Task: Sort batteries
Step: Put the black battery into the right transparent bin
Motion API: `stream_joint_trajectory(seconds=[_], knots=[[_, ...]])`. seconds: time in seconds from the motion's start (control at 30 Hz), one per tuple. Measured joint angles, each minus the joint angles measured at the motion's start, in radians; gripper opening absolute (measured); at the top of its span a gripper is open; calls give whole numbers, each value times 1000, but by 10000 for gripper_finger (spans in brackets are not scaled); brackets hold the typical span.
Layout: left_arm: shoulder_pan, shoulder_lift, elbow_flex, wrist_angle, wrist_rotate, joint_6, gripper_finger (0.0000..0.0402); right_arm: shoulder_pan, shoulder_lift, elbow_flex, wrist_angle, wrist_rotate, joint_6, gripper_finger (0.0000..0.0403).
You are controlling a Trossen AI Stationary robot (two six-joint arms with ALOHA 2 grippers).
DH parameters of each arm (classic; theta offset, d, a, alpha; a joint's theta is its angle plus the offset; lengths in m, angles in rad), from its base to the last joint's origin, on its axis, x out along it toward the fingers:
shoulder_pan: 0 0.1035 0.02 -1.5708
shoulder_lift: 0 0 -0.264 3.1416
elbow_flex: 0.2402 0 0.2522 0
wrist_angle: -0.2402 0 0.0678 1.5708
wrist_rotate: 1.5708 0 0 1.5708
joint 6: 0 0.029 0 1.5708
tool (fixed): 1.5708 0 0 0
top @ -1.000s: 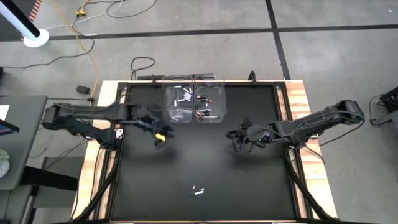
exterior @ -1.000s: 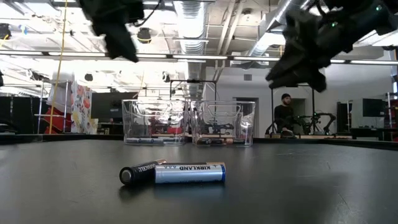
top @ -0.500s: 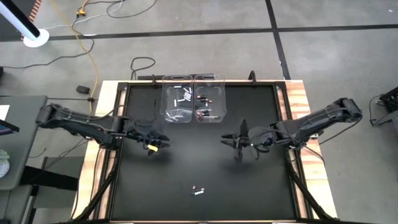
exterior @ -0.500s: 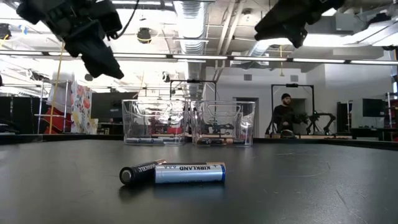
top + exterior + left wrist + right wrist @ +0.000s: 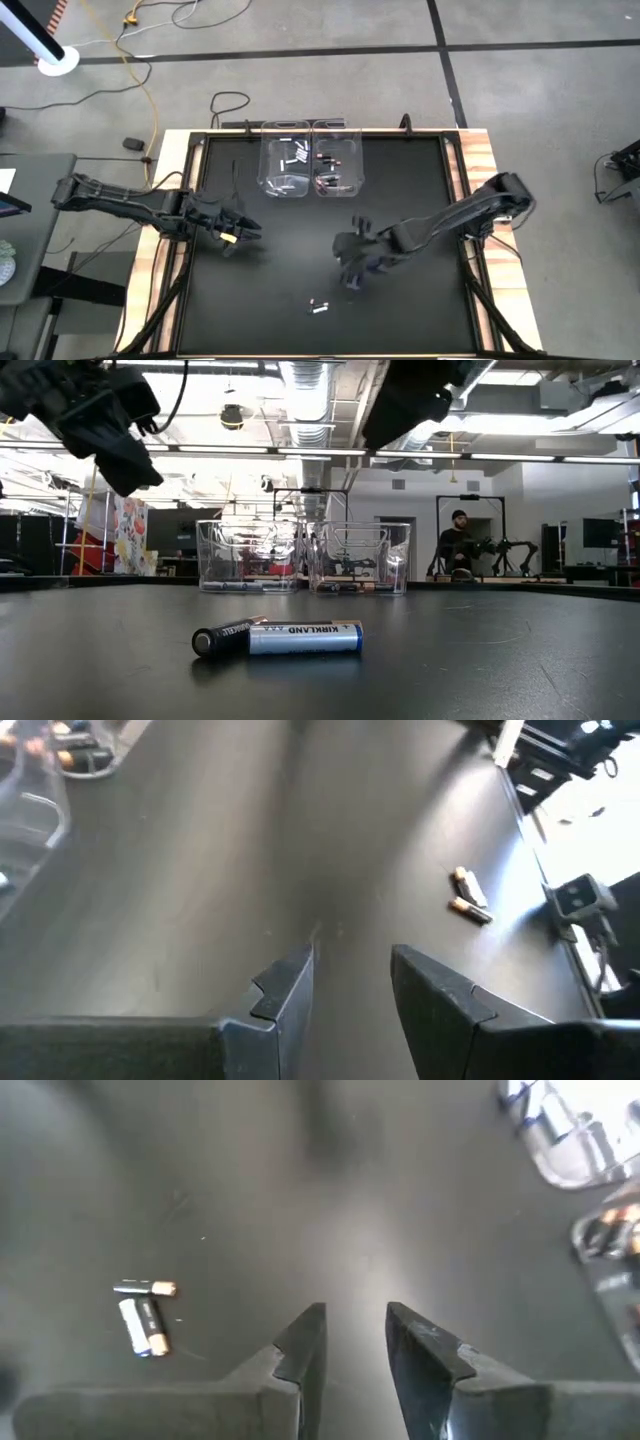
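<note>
Three batteries [image 5: 317,306] on table, apart from right gripper [image 5: 352,268]; both jaws parted, empty.

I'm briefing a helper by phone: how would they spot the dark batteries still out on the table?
Start at the two clear bins at the black table's far edge, then look to the opposite, near edge. Three batteries lie together there; the two dark batteries are black, unlike their white-and-blue neighbour.

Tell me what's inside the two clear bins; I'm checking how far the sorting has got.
The left bin holds several white batteries; the right bin holds dark ones with reddish ends. Exact counts can't be read, since they overlap. Three loose batteries lie on the table.
</note>
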Motion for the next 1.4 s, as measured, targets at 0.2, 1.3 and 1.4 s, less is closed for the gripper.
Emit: stream_joint_trajectory(seconds=[0.2,1.3,1.4], knots=[[-8,-43,-10,-81,8,22,133,29,193,214,-120,-55,85,163],[-9,-47,-10,-232,8,44,133,53,579,524,-62,-313,-276,175],[-9,-45,-10,-233,8,43,133,50,578,525,-66,-313,-323,173]])
